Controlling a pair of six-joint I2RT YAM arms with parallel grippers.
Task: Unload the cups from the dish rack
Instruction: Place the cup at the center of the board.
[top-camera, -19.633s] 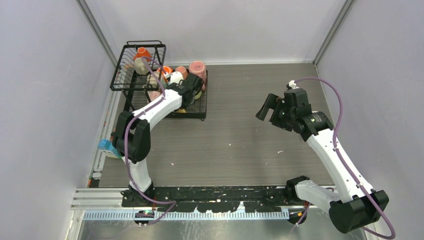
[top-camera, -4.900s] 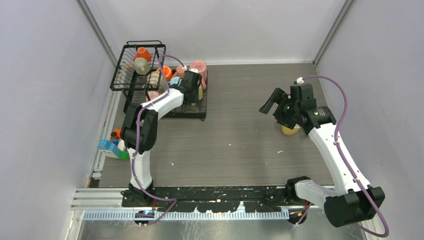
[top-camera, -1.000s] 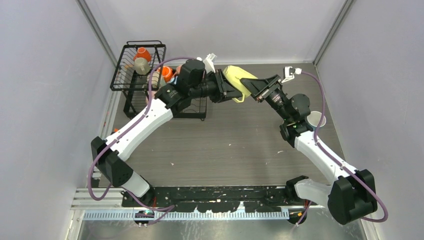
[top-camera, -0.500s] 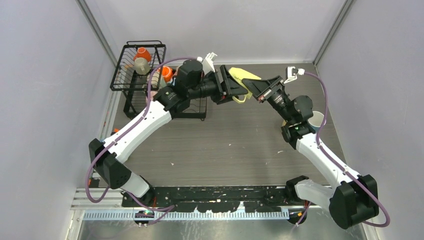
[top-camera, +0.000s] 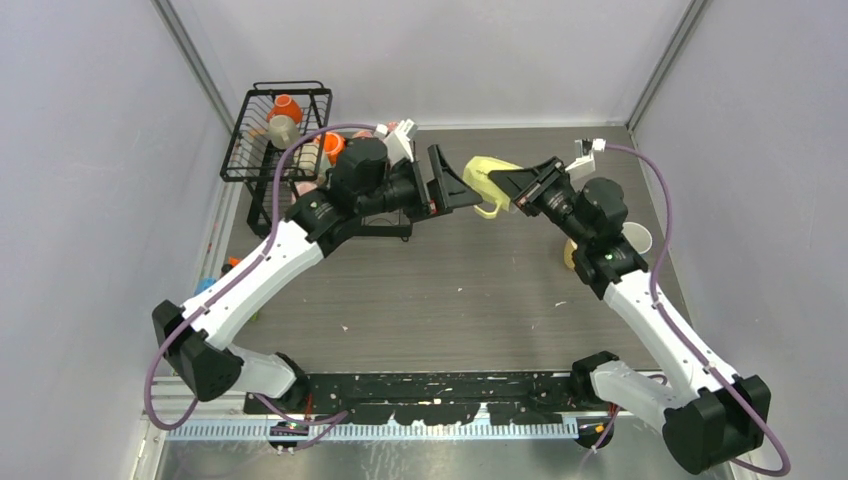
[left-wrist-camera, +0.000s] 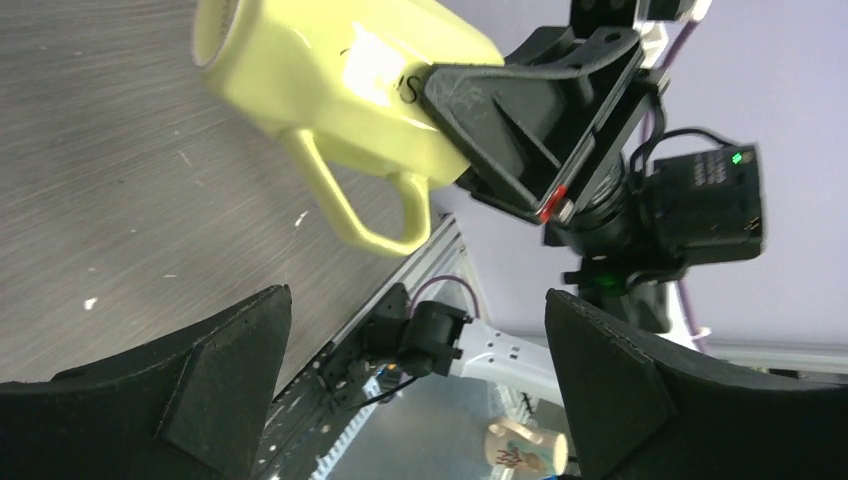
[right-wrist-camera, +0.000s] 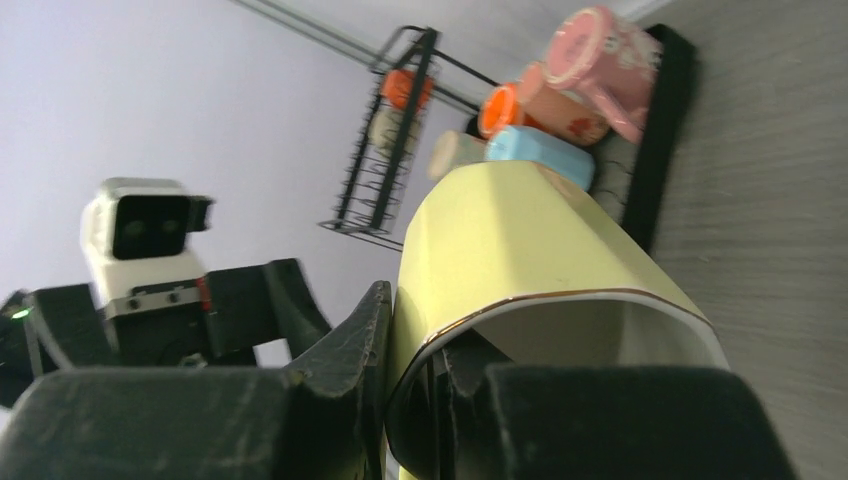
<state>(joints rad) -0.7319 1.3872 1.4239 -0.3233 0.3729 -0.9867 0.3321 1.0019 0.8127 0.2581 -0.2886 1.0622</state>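
Observation:
A yellow cup hangs in the air above the table's far middle, lying sideways with its handle down. My right gripper is shut on its rim, one finger inside the cup and one outside. My left gripper stands open just left of the cup, apart from it; in its wrist view the yellow cup floats beyond the spread fingers. The black dish rack stands at the far left with an orange cup, a beige cup and another orange cup; pink and light blue cups lie on its tray.
A white cup and a beige cup sit on the table at the right, partly behind my right arm. Small coloured items lie off the table's left edge. Walls close in on both sides.
My left gripper let go of the yellow cup, opened wide and drew back to the left. The right gripper closed on the rim and carries the cup alone, shifted slightly right.

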